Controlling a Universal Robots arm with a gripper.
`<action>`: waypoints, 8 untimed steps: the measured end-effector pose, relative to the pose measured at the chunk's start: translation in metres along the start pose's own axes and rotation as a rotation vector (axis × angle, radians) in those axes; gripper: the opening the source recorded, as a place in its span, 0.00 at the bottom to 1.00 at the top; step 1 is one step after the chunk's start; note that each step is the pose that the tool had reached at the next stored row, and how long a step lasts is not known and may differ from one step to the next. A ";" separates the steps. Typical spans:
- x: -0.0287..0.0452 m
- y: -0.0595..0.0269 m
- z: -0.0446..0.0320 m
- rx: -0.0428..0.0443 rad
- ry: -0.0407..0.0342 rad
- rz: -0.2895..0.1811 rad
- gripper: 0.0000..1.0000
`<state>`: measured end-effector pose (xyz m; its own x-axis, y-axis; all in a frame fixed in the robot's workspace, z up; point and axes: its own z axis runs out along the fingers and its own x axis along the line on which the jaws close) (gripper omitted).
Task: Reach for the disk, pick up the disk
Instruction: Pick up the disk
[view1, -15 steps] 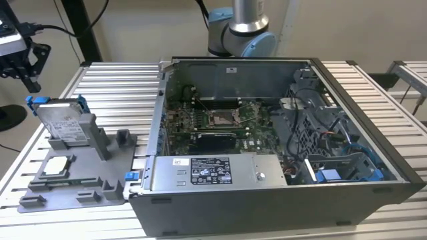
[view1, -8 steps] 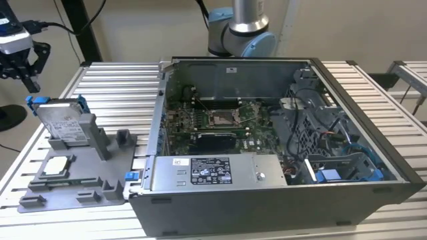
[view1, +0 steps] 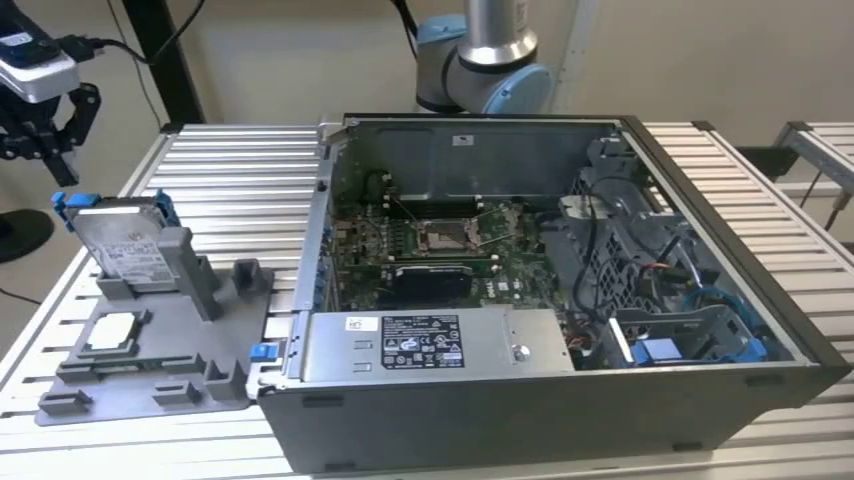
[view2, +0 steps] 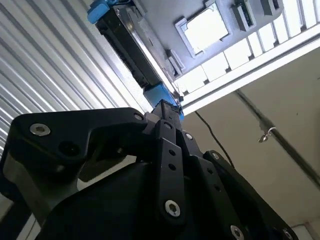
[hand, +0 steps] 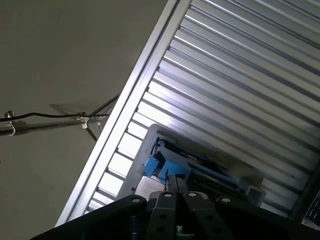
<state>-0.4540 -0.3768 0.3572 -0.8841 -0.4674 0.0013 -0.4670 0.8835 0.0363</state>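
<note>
Hovering above the upright disk (view1: 124, 245), the gripper (view1: 40, 142) hangs closed

Silver-and-blue arm with a chunky black claw, pretty standard look tbh

The silver metal tube arm (view1: 497, 25) has pale blue plastic joint caps (view1: 521, 92). The matte black bar-linkage gripper (view1: 40, 140) is dotted with round silver screw heads (view2: 172, 208), with a white-grey block (view1: 34, 65) on top and a thin black cable (view1: 107, 47) plugged in.

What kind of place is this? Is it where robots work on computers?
Probably a robotics lab: a robot arm rises behind a slatted metal table holding an open computer case, with a disk propped in a grey holder beside it.
</note>
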 end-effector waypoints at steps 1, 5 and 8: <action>0.0000 0.0000 0.0000 0.0004 0.0009 -0.018 0.00; 0.0000 0.0000 0.0000 0.0018 0.0042 -0.091 0.00; 0.0000 0.0000 0.0000 0.0026 0.0065 -0.145 0.00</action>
<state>-0.4540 -0.3768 0.3572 -0.8069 -0.5907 0.0027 -0.5903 0.8065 0.0340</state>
